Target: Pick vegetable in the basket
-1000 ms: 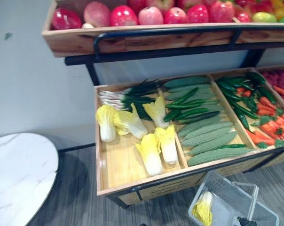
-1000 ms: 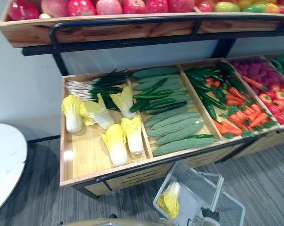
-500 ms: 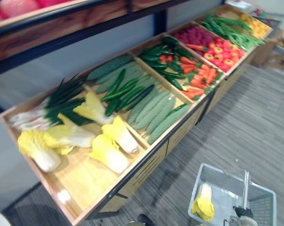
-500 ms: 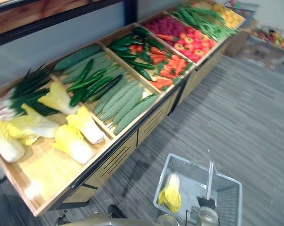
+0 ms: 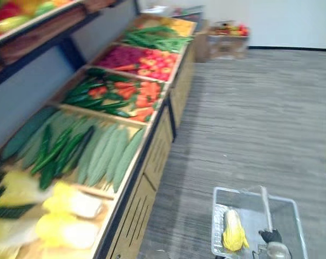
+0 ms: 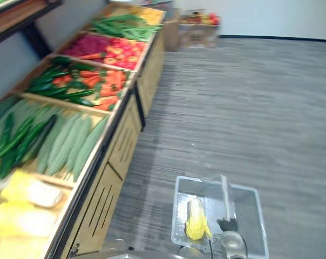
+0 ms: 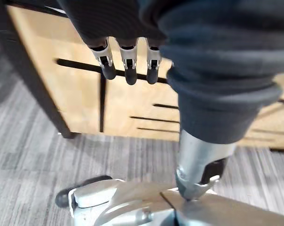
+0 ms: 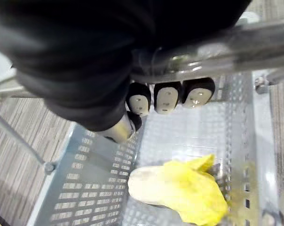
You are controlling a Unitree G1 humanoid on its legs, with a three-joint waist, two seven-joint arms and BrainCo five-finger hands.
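A grey floor (image 5: 249,118) with fine darker streaks covers the right side of the room and runs to the far end. Along the left stands a long wooden display stand (image 5: 155,154), divided by wooden partitions into bins and edged with a black metal rail. Its light wooden front panels (image 7: 132,103) carry thin dark slots, and a black leg (image 7: 34,89) meets the floor. Above it, a wooden upper shelf (image 5: 41,32) sits on a black post (image 5: 71,54), with a blue-grey wall (image 5: 22,81) behind. A white far wall (image 6: 271,16) has a dark baseboard (image 6: 276,38). A cardboard box (image 6: 195,29) stands near it.
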